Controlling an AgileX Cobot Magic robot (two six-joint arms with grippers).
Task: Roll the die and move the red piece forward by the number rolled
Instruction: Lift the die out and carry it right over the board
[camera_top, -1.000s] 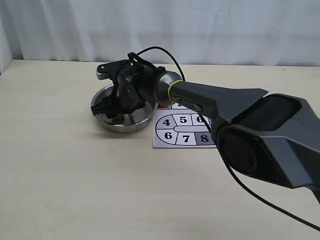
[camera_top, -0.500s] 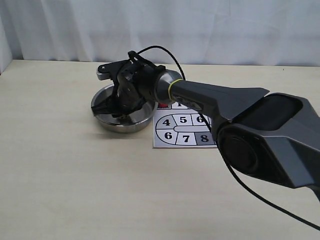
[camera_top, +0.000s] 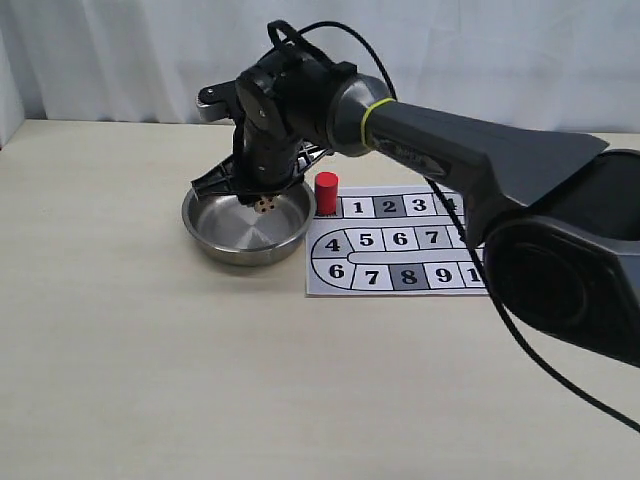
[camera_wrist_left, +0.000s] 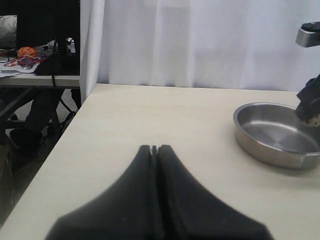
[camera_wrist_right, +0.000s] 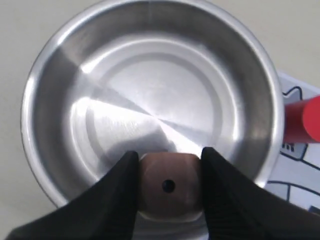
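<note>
The die (camera_wrist_right: 169, 187) is clamped between the two black fingers (camera_wrist_right: 119, 197) of the right gripper (camera_top: 262, 201), which is closed on it from both sides. It is held in the air over a metal bowl (camera_top: 245, 256), near the bowl's far side, with clear space between it and the bowl's floor. It is a small, pale wooden cube with rounded corners. The face turned toward the wrist camera carries a single dark pip.

The bowl is round and shallow, of brushed steel with a rolled rim, and its inside shines with streaks of reflected light. It sits on a pale wood-grain table (camera_top: 130, 380). The right arm (camera_top: 470, 150) reaches in over the table from the right and hides the far end of the game board (camera_top: 385, 262).

The board is a flat white printed sheet just to the right of the bowl. Its track of black-outlined, numbered squares curves round, and a few of the squares are grey. The red piece (camera_top: 326, 193) is a plain, smooth cylinder standing upright at the board's far-left start, beside square 1. It is just next to the bowl's rim, close to the gripper but apart from it.

The left gripper (camera_wrist_left: 154, 148) is raised over bare table, well away from the bowl, with its jaws pressed together and nothing between them. A white curtain (camera_top: 500, 60) hangs behind the table.
</note>
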